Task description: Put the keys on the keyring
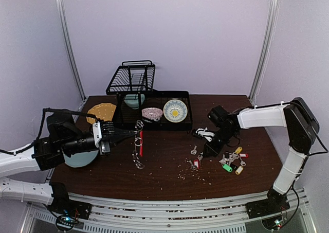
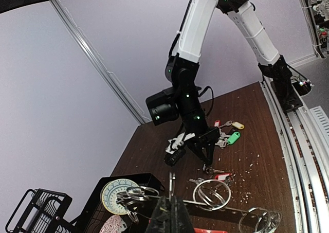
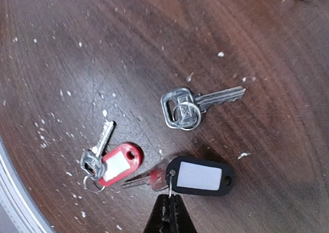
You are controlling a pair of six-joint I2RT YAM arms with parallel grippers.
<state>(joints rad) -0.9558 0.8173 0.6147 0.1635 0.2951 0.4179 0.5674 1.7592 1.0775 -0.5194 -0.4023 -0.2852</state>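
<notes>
My left gripper (image 1: pixel 134 134) is shut on the grey wire of the keyring (image 1: pixel 140 143) and holds it up over the table's middle left, red arc hanging down. In the left wrist view the fingers (image 2: pixel 169 216) pinch the wire, with split rings (image 2: pixel 212 194) fanned out on both sides. My right gripper (image 3: pixel 169 199) is shut on the small ring of a black-tag key (image 3: pixel 199 175), low over the table. A red-tag key (image 3: pixel 110 163) and a plain silver key (image 3: pixel 198 104) lie beside it. A cluster of coloured-tag keys (image 1: pixel 234 161) lies right of the right gripper (image 1: pixel 207 151).
A black tray (image 1: pixel 154 125) with plates and a wire basket (image 1: pixel 131 77) stand at the back. A yellow mat (image 1: pixel 101 111) and a blue plate (image 1: pixel 82 160) are at the left. A small white and black camera mount is on the right arm. Crumbs litter the table.
</notes>
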